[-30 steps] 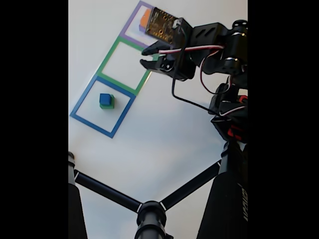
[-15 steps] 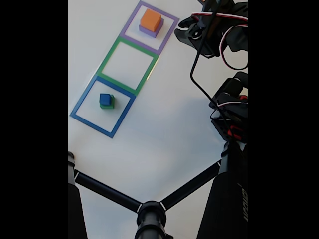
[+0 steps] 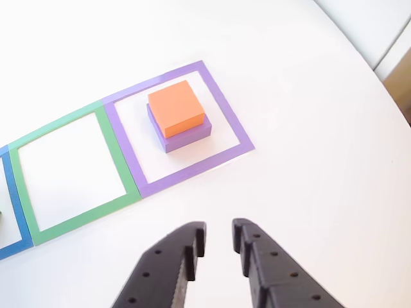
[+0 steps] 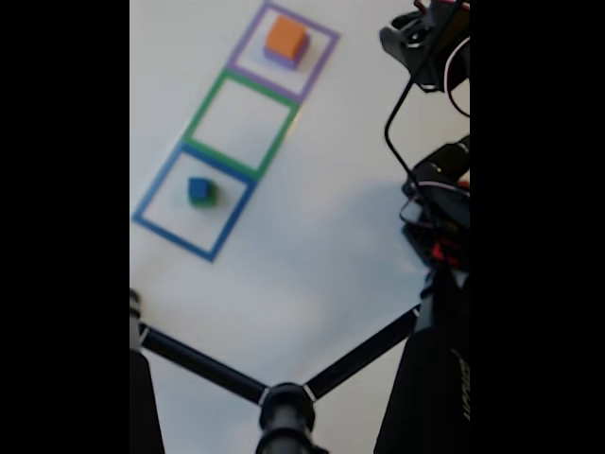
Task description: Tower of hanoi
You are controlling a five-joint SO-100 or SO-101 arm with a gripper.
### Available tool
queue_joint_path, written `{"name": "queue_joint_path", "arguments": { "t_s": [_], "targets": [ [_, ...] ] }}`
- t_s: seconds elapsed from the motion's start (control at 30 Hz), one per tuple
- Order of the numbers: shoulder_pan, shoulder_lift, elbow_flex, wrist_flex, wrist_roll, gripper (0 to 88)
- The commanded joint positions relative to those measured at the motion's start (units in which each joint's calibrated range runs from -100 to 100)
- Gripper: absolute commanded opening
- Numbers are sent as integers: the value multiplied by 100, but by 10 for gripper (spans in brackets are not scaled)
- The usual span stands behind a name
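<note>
In the other view an orange block (image 3: pixel 175 108) sits on a wider flat purple block (image 3: pixel 190 136) inside a purple tape square. My gripper (image 3: pixel 218 233) hovers over bare table in front of that square, its black fingers (image 3: pixel 186 256) a small gap apart with nothing between them. The blurred fixed view shows the same orange block (image 4: pixel 286 38) at the top. In that view, a small blue cube (image 4: pixel 198 187) rests on a green block (image 4: pixel 207 197) inside the blue tape square. My arm (image 4: pixel 430 43) is drawn back at the top right there.
Purple (image 3: pixel 236 133), green (image 3: pixel 122 163) and blue (image 3: pixel 17 215) tape squares lie in a row; the green one holds nothing. A black stand with struts (image 4: pixel 284 407) crosses the bottom of the fixed view. The table's round edge (image 3: pixel 379 77) is at the right.
The arm has pulled back from over the purple and green squares toward the top right of the fixed view. The blocks have not moved.
</note>
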Motion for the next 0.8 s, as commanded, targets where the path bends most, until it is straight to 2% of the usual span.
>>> {"name": "queue_joint_path", "arguments": {
  "t_s": [0.0, 0.1, 0.2, 0.4, 0.77],
  "targets": [
    [190, -87, 274, -435, 0, 96],
    [315, -111, 947, -1188, 0, 222],
    [535, -200, 2165, -2500, 0, 294],
    [813, 42, 4829, -6281, 0, 348],
    [545, 1988, 5911, -9496, 0, 433]
  ]
}}
